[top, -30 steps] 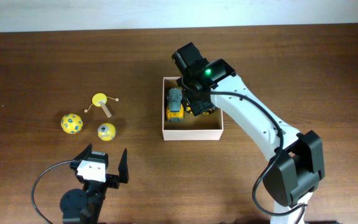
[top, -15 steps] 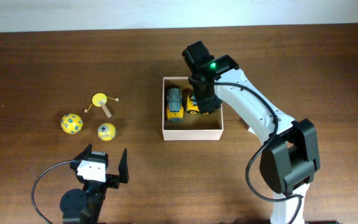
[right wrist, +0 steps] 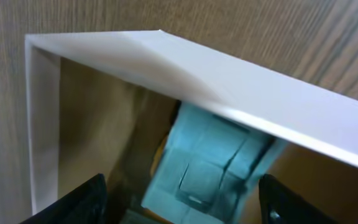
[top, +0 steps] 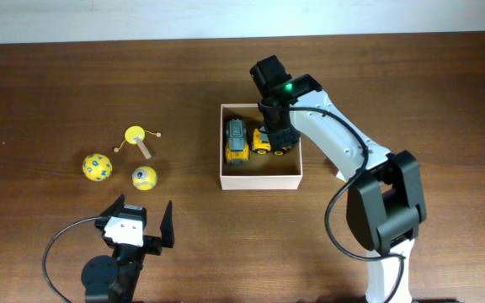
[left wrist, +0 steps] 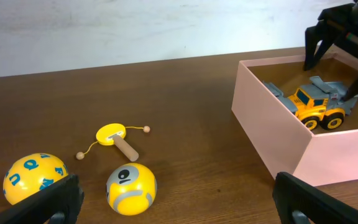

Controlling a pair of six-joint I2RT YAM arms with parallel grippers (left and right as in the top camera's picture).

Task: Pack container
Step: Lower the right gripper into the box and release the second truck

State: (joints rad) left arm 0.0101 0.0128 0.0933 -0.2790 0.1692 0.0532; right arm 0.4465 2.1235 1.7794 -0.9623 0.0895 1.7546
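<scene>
- Overhead, the right gripper (top: 274, 139) hung over the container (top: 259, 183) and hid most of a yellow toy vehicle (top: 260, 145) inside. Loose, not held!
- From the right wrist, a grey-blue toy (right wrist: 207, 168) inside the container was just a blur, cut off below.
- From the left wrist, the container ran off the right edge; the left gripper (left wrist: 176, 186) showed only finger stubs, one covering part of the yellow ball (left wrist: 33, 177) well left of the container.

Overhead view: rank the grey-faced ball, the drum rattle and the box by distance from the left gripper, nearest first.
1. Grey-faced ball, just ahead of the open left gripper.
2. Drum rattle, farther ahead, beyond that ball.
3. Box, well off to the gripper's right.
</scene>
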